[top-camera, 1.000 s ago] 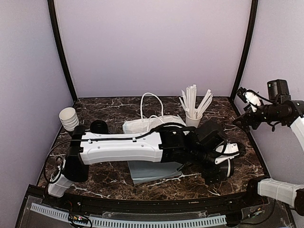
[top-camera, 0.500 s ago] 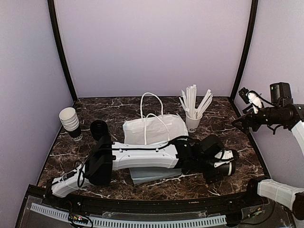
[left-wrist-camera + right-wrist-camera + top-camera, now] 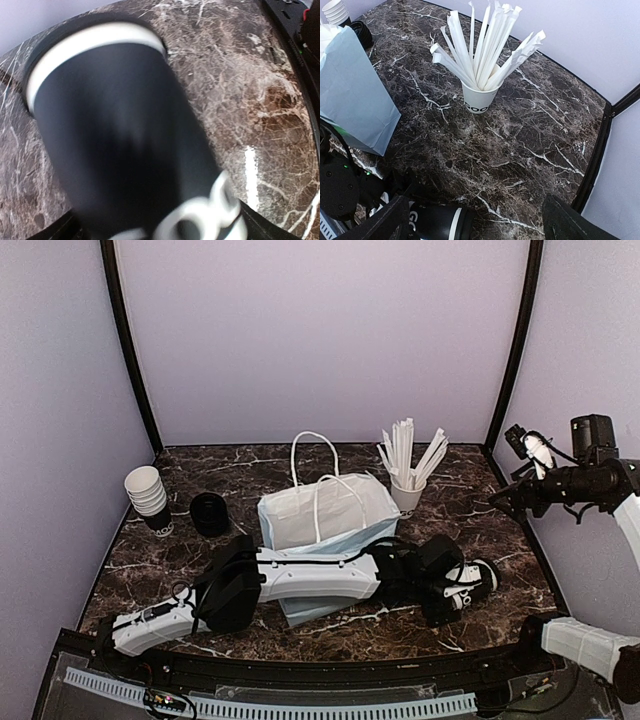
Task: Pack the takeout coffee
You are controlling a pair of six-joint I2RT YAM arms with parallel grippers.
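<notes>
Nothing is packed yet: the takeout coffee [image 3: 209, 512] is seen tipped on its side at four o'clock on the worktop [image 3: 470, 490], outside the paper bag [image 3: 325, 515]. The left jaws are spread wide around a tipped dark cup [image 3: 440, 223] at four o'clock; the right jaws are spread wide, empty.

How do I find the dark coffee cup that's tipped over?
Find the white paper bag on the marble table, then follow the left arm lying in front of it to the right. At the left gripper sits the takeout coffee. It is dark and tipped on its side, while the white cup of sticks behind it stands upright.
</notes>
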